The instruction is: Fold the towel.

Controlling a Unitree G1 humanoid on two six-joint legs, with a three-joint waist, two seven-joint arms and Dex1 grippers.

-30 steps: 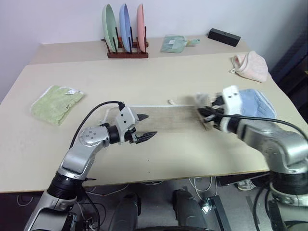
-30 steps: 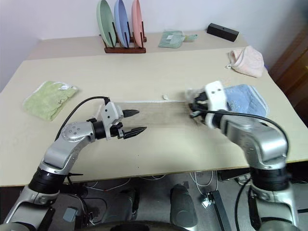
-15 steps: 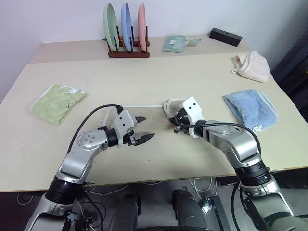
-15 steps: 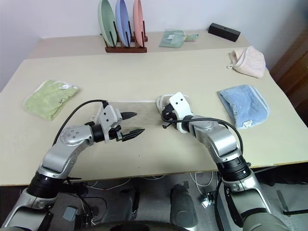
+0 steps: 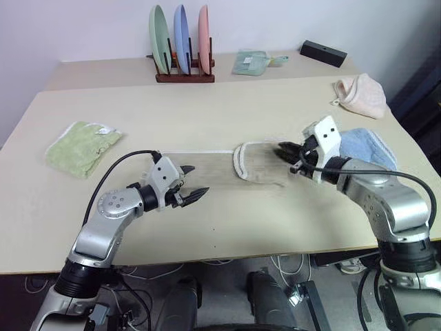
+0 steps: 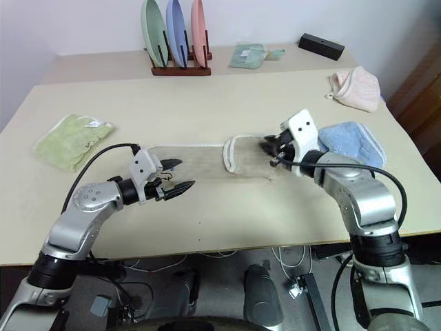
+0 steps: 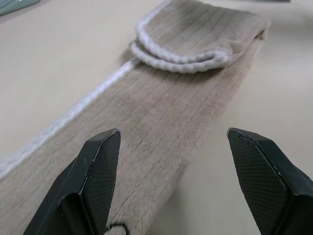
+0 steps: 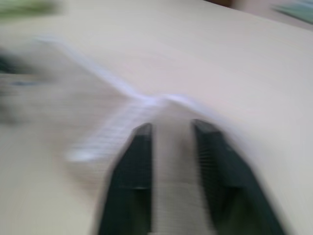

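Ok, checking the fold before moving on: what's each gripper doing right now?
Left gripper: open, empty, over the towel.
Right gripper: slightly open, empty, over the towel's folded end.

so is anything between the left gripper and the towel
Nothing visible. The left gripper hangs open right over the near end of the towel, with only bare towel and table ahead of its fingers.

Beige table is spanning the frame, a second tabletop butting against it at 12 o'clock. Plain pale wall is running behind. Grey floor with cables is showing under the near edge at 6 o'clock.
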